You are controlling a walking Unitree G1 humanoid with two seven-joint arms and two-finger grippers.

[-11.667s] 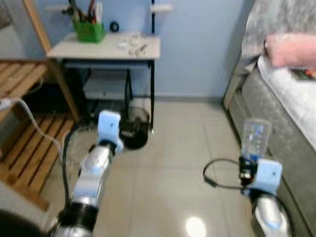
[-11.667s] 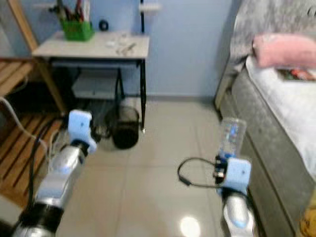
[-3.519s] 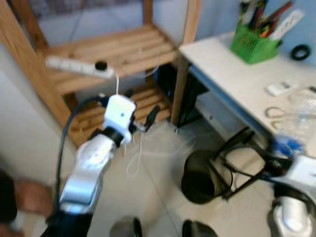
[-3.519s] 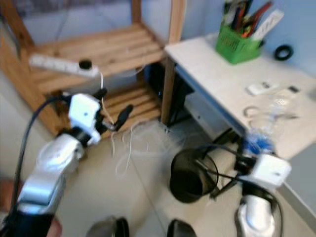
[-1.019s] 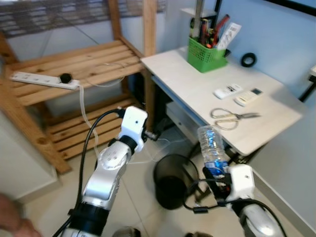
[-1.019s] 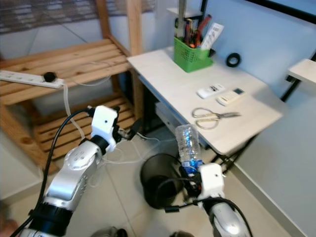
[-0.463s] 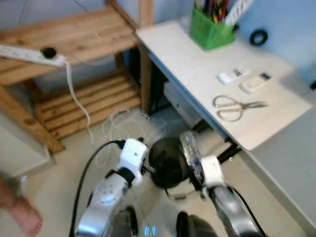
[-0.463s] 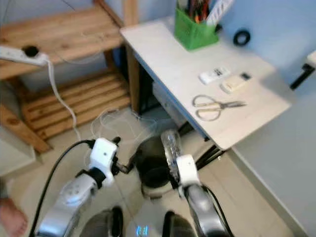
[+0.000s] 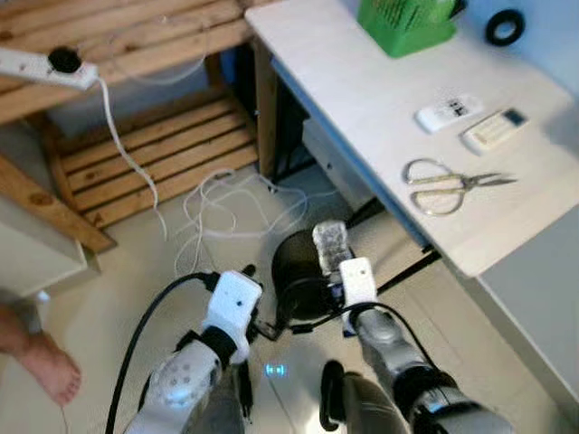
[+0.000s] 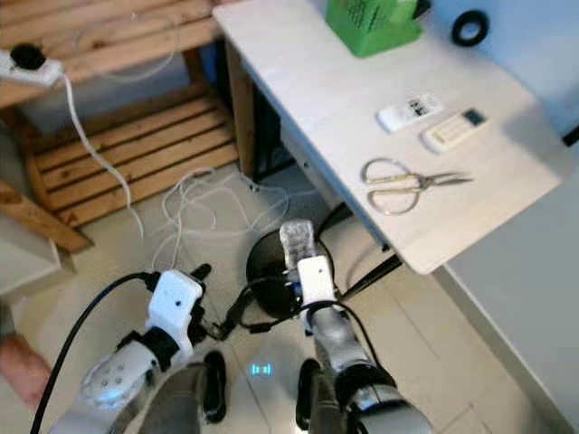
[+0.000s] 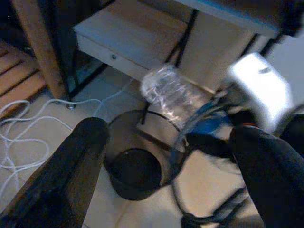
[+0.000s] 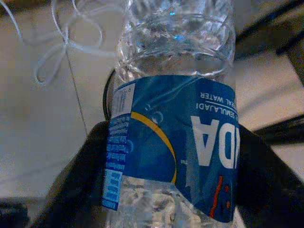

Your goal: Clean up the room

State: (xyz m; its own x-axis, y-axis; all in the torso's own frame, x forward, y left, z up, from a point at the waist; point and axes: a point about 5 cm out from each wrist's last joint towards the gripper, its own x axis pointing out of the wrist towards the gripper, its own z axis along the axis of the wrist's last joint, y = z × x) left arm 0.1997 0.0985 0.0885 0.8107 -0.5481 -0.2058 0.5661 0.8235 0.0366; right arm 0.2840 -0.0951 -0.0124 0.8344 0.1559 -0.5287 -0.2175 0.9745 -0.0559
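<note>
A clear plastic water bottle [image 9: 331, 246] with a blue label [image 12: 175, 142] is held between the black fingers [image 12: 78, 183] of my right gripper [image 9: 348, 287], which is shut on it. The bottle hangs over the far edge of a round black waste bin [image 9: 298, 271] on the tiled floor, under the desk's corner. My left gripper [image 11: 168, 133] is open with nothing in it. It hovers low, just left of the bin [image 11: 135, 171], and faces the bottle [image 11: 173, 92].
A white desk [image 9: 362, 117] holds scissors [image 9: 448, 185], two remotes [image 9: 448, 113] and a green basket [image 9: 407, 18]. A wooden shelf [image 9: 136, 154] with a power strip [image 9: 36, 63] stands to the left. White cables [image 9: 226, 203] lie on the floor. A person's bare foot [image 9: 41, 362] is at lower left.
The head view has tilted down and closed in. My right gripper has brought the bottle from beside the bed to over the bin's rim. The left gripper has dropped lower beside the bin.
</note>
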